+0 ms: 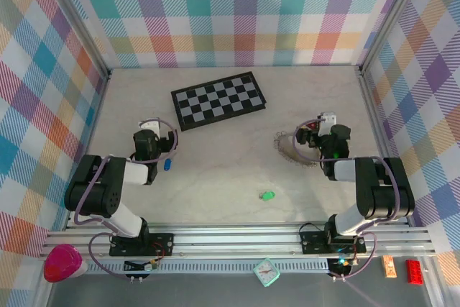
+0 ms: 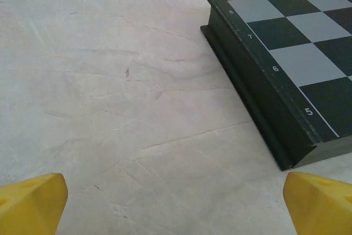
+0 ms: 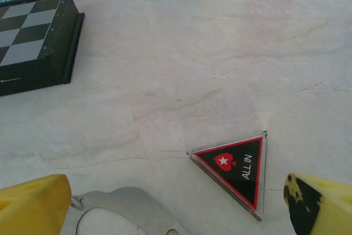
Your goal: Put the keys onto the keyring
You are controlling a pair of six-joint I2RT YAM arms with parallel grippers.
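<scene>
The blue-headed key (image 1: 167, 165) lies on the table just right of my left arm. Near the front middle lies the green-headed key (image 1: 267, 195). The keyring (image 1: 291, 149), a silver loop fringed with small metal keys, rests left of my right gripper (image 1: 320, 129); its silver edge (image 3: 126, 213) shows low between the right fingers. My right gripper (image 3: 176, 205) is open, hovering over the table with nothing held. My left gripper (image 1: 149, 134) (image 2: 176, 207) is open over bare table, its yellow fingertips (image 2: 30, 202) wide apart.
A black-and-white chessboard (image 1: 219, 100) (image 2: 286, 70) (image 3: 33, 42) lies at the back centre. A black and red "ALL IN" triangle (image 3: 236, 166) sits just ahead of the right gripper. Plaid walls enclose the table. A pink object (image 1: 61, 262), small clock (image 1: 266, 272) and red block (image 1: 415, 271) sit below the front rail.
</scene>
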